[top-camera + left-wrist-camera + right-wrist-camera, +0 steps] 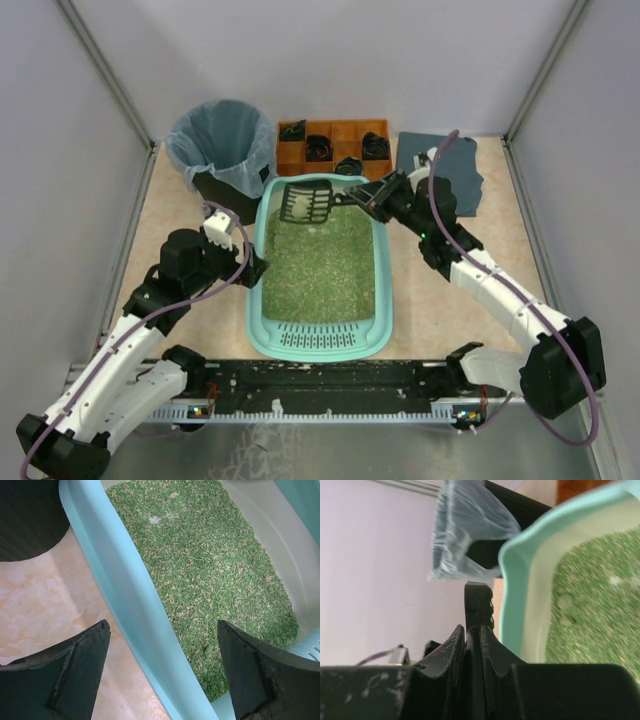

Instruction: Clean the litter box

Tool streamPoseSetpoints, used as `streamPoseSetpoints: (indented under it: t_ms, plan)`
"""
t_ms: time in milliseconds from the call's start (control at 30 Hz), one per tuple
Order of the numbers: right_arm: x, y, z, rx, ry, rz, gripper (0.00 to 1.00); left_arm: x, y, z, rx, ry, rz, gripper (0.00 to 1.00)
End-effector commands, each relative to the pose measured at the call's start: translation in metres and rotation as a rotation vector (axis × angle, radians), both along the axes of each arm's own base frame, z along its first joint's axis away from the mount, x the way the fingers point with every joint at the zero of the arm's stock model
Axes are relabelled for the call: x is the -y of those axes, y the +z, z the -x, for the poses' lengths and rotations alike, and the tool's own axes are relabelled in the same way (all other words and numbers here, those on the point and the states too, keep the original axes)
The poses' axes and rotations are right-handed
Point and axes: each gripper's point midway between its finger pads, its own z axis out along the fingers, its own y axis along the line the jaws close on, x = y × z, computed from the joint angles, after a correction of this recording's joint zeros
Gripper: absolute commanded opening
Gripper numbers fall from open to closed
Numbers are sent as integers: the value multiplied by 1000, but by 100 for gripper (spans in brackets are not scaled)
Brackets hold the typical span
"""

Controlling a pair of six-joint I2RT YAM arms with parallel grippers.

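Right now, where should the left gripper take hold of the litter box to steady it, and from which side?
The litter box by its left long wall, from above. That narrow rim runs between the fingers of the open left gripper, one outside over the table, one over the litter, so closing should pinch it.

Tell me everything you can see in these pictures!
litter box: one, light teal, table middle
litter: green grains, inside the box
scoop: one, black, box's far end
bin: one, black, far left
bag: one, clear, lining the bin
tray: one, orange, far middle
mat: one, dark blue-grey, far right
table: one, beige, under everything
left end effector: one, black, open across the box's left rim
right end effector: one, black, shut on scoop
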Motion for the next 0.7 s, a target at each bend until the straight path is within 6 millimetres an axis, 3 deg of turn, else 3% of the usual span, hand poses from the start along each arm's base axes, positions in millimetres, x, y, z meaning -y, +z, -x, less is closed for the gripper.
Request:
streamPoseSetpoints:
  t_ms: [0,167,367,633,667]
  plan:
    - [-18,72,-21,142,-3,-28,0,0,5,-1,29,1,3,93]
    - [-34,116,-44,206,-7,-63,0,-1,4,-2,28,3,-1,93]
    - [-51,152,-69,262,-16,-72,0,-2,6,-2,34,13,-1,93]
    - [-77,171,-102,295,-6,-31,0,-4,5,-2,35,19,-5,93]
    - [-85,160,-112,278,-1,-14,0,-4,6,-3,35,21,-5,94]
